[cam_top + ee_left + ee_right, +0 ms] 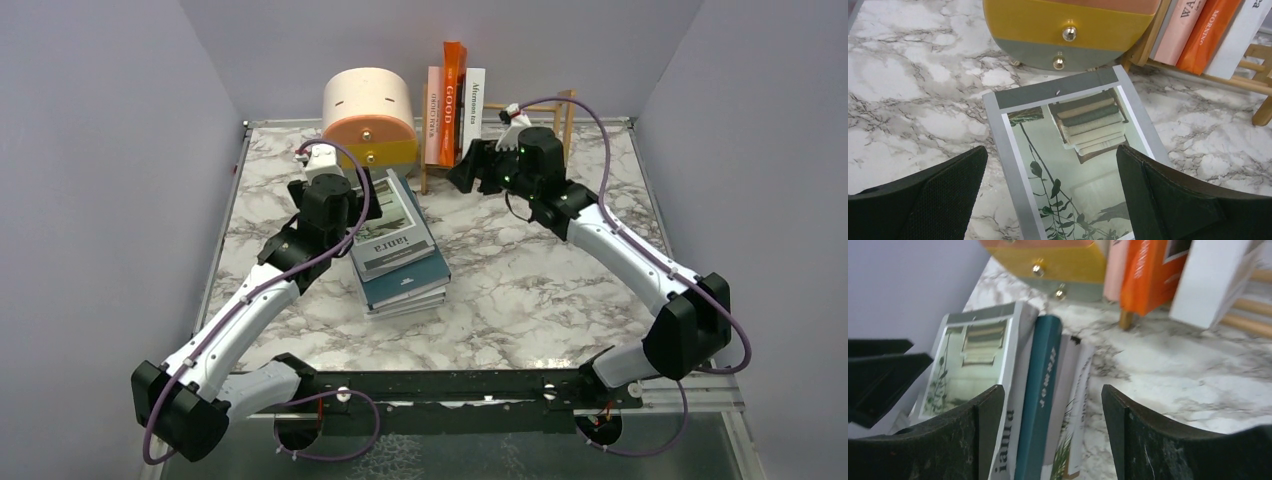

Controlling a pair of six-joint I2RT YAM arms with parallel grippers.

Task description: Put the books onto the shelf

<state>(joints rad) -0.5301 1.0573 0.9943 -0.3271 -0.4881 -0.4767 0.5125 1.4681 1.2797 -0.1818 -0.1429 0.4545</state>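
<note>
Finds the left tool spread wide and empty, poised over the plant-cover book topping a flat stack of books at centre of the marble table. Catches the right tool, parted and holding nothing, at upper centre of the overhead view, just before the shelf. Counts three upright there, a pink book, an orange book and a white book, beside the round drawer box at upper left of centre.
</note>
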